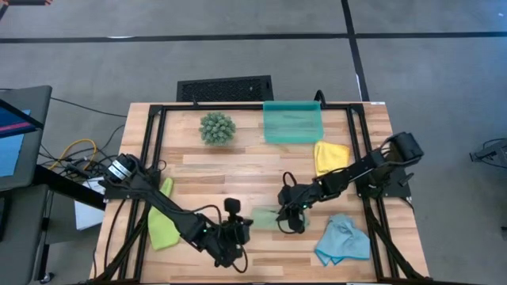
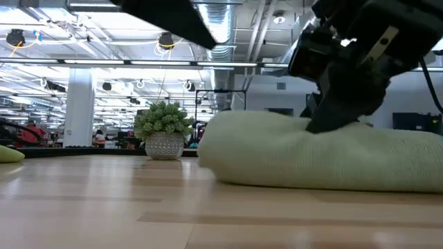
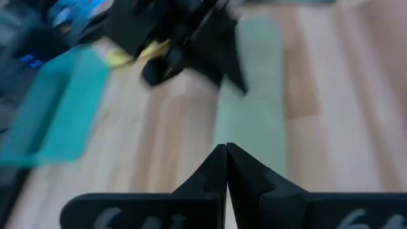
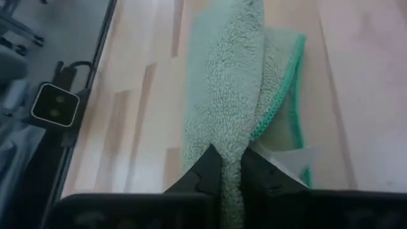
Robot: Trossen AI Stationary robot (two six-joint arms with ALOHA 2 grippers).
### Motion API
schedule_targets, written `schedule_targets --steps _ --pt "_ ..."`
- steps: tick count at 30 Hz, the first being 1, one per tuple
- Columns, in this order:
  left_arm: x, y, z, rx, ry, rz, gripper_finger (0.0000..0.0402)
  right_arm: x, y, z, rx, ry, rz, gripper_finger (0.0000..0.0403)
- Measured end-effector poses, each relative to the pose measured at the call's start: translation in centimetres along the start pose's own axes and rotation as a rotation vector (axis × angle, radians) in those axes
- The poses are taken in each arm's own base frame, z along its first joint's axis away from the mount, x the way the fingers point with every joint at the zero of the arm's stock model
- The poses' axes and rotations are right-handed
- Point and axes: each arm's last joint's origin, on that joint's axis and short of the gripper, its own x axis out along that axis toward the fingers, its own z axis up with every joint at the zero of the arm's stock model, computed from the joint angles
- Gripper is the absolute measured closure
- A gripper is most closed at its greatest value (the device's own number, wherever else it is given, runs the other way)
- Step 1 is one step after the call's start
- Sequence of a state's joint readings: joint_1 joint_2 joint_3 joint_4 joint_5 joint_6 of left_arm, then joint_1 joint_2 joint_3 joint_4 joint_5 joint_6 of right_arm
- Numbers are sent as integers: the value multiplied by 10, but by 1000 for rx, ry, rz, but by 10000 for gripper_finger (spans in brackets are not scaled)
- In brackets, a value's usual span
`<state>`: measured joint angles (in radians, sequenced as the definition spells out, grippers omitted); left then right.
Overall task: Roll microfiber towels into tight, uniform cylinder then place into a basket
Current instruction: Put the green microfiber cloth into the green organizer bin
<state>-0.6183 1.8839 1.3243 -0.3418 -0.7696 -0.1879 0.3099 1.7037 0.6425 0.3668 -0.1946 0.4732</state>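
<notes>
Both jaws flank the half-rolled sage green microfiber towel (image 1: pixel 265 217) lying crosswise on the wooden bench (image 1: pixel 238 166): right gripper (image 1: pixel 291 218) is opening at its end, left gripper (image 1: pixel 235 231) is closed, empty.

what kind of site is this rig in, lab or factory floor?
Probably a large open industrial or lab hall, not a home. The low view shows a high ceiling with exposed silver ducting and rows of strip lights. The high view shows the wooden slatted table standing on grey concrete floor with black tape lines.
</notes>
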Motion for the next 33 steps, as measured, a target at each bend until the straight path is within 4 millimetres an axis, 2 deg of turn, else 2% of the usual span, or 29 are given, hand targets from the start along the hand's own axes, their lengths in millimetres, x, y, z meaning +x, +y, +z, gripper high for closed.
schedule_targets --steps 3,8,13,18,24,29,33 --pt "10 -1 -3 9 -47 -109 400 8 -3 -4 -1 20 41 315" --pt "24 5 -3 -23 -119 -213 400 13 -3 7 3 21 122 225" --pt "33 10 -8 -57 -140 -246 400 -2 -1 28 -24 -2 58 157" --pt "39 14 -15 -84 -128 -268 400 -11 8 30 -102 -35 -87 149" --pt "48 21 -27 -127 -81 -250 400 1 16 16 -149 10 -109 149" --pt "45 19 -20 -119 -124 -274 400 2 14 13 -156 4 -198 149" --pt "41 15 -11 -101 -205 -352 400 -8 15 18 -158 -43 -281 149"
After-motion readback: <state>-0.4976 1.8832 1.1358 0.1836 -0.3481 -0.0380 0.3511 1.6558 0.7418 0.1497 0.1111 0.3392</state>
